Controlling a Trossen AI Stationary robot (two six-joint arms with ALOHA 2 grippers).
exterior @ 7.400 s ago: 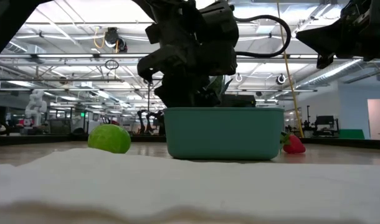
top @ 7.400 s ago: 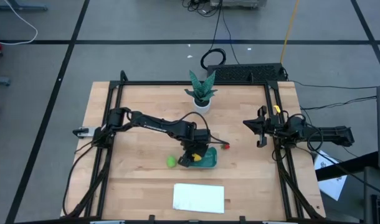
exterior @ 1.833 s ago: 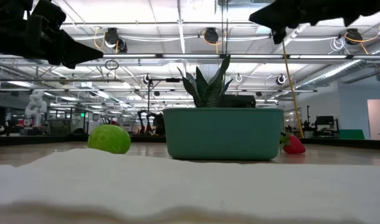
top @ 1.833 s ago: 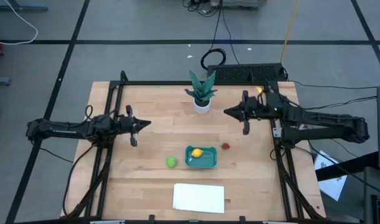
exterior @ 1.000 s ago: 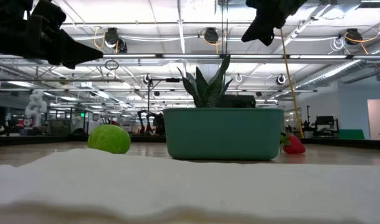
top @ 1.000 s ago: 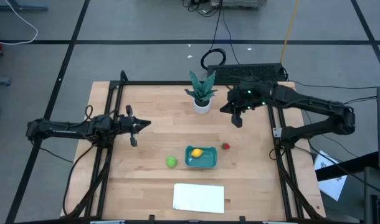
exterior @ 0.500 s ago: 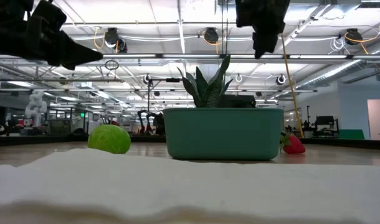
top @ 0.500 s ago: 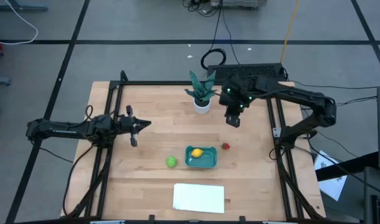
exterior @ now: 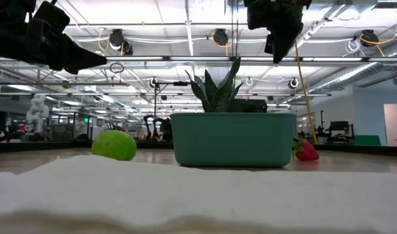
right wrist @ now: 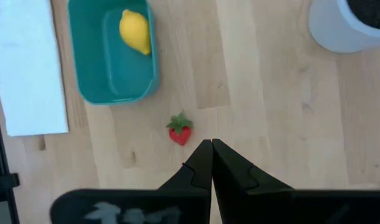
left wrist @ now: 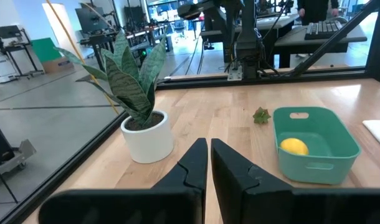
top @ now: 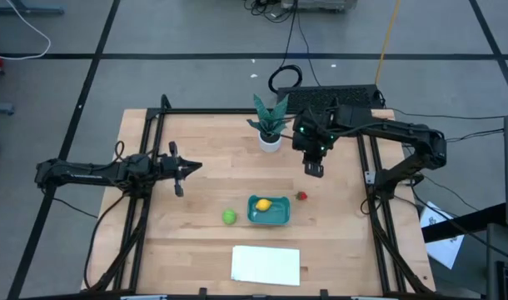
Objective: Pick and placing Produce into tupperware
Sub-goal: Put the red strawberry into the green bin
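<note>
Tub (top: 269, 212): on the desk (top: 204, 142), near the middle, at 6 o'clock from the plant (top: 269, 123).
Lemon (top: 263, 203): lying inside the tub.
Lime (top: 228, 217): on the desk, just at 9 o'clock of the tub.
Strawberry (right wrist: 180, 132): on the desk, just at 2 o'clock of the tub.
Right gripper (top: 313, 167): fingers together, holding nothing.
What changed: it has swung in from the right side and now hangs above the strawberry, pointing down.
What that means: the strawberry looks like the next pick; the fingers must open first.
Left gripper (top: 178, 169): waits at 9 o'clock, fingers together, holding nothing.
</note>
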